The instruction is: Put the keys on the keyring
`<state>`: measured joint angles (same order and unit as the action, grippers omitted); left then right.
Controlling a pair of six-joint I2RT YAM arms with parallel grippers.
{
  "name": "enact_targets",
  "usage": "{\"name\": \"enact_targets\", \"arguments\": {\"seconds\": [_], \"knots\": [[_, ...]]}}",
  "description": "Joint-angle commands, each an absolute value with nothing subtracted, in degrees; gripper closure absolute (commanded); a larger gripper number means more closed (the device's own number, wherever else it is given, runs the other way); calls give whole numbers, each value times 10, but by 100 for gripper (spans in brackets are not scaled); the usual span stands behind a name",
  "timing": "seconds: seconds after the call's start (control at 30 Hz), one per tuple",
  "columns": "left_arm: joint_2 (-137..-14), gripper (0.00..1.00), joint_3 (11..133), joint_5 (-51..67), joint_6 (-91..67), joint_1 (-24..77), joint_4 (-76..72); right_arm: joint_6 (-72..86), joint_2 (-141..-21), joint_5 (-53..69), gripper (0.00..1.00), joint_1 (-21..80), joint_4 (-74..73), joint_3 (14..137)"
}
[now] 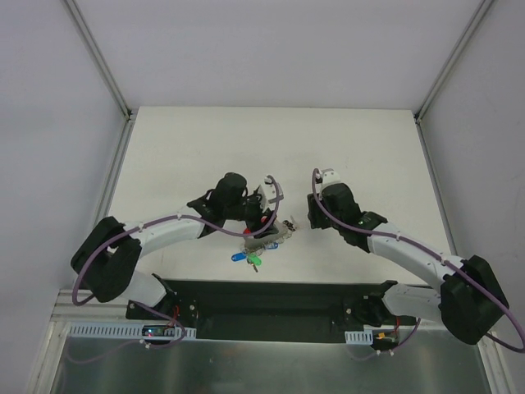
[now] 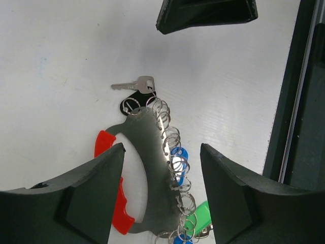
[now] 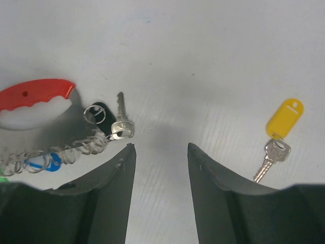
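Working over the white surface [image 1: 205, 148], the left gripper [image 2: 162, 146] holds its jaws open well above the keyring [image 2: 152, 168], whose red loop [image 2: 104, 147] and grey piece [image 2: 144, 132] lie flat below them; closing on the grey piece would, I judge, pin it steady. The right gripper [image 3: 161, 145], jaws open and empty, hangs beside the dark-capped key [image 3: 121, 119] at the ring end, with the yellow-capped key [image 3: 284, 118] lying well apart. Pinching that key by its cap should leave its hole free for threading.
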<state>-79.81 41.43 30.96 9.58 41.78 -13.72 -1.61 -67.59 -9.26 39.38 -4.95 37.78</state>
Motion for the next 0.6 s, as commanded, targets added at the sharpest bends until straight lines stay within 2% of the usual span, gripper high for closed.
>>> {"name": "enact_targets", "arguments": {"seconds": [0.0, 0.23, 0.57], "knots": [[-859, 40, 486, 349, 152, 438, -57, 27, -654, -158, 52, 382, -22, 368], [-931, 41, 561, 331, 215, 468, 32, 30, -674, -161, 52, 380, -22, 380], [-977, 39, 575, 223, 158, 481, 40, 42, -695, -138, 52, 371, -18, 402]]}}
